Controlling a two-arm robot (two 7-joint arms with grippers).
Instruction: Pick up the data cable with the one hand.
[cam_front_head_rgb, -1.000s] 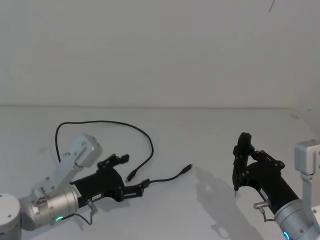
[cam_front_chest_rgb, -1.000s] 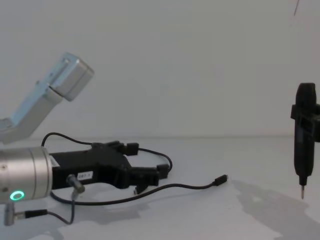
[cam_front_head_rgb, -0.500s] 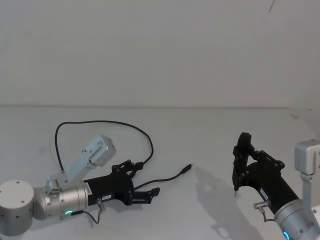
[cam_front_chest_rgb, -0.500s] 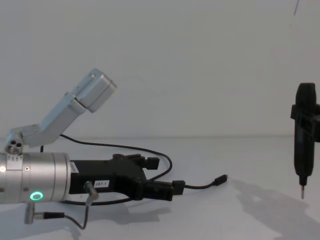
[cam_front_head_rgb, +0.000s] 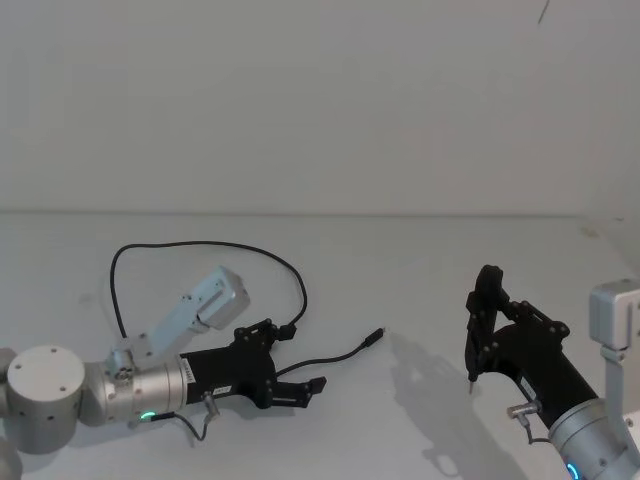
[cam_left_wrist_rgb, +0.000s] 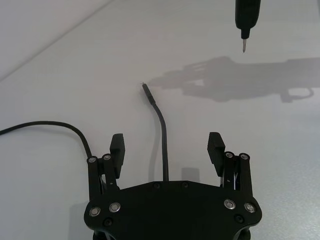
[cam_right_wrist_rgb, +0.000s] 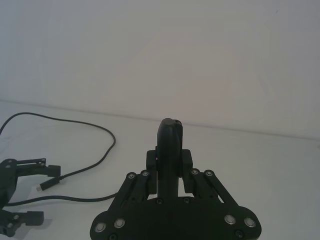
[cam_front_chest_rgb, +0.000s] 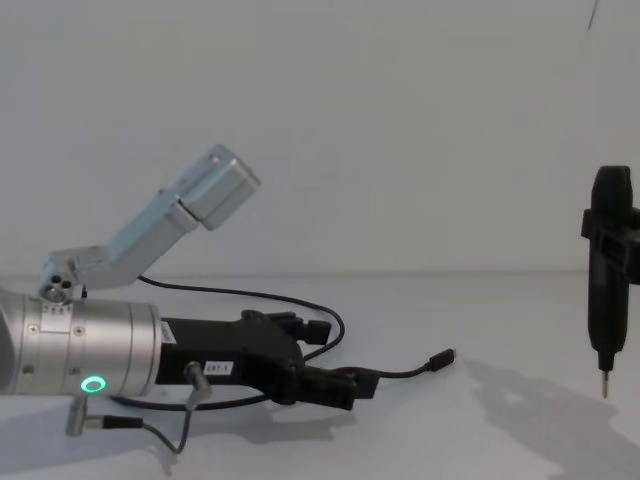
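The data cable (cam_front_head_rgb: 200, 244) is a thin black cord looping over the white table, and one slim plug (cam_front_head_rgb: 377, 334) lies toward the middle. My left gripper (cam_front_head_rgb: 300, 358) lies low over the table, open, its two fingers straddling the cord. In the left wrist view the data cable (cam_left_wrist_rgb: 162, 125) runs straight out between the fingers (cam_left_wrist_rgb: 117, 145) with a gap on each side, ending in its plug (cam_left_wrist_rgb: 146, 90). The chest view has the left gripper (cam_front_chest_rgb: 335, 358) just short of the plug (cam_front_chest_rgb: 443, 357). My right gripper (cam_front_head_rgb: 487, 330) hangs at the right.
The right gripper (cam_right_wrist_rgb: 169, 160) is shut on a slim black pen-shaped tool (cam_front_chest_rgb: 608, 290), tip down just above the table and casting a shadow (cam_front_head_rgb: 430, 390). The white tabletop (cam_front_head_rgb: 400, 260) runs back to a plain white wall.
My left gripper has slid forward and to the right along the cord, sinking lower, and now has the cord between its open fingers. The right arm has not moved.
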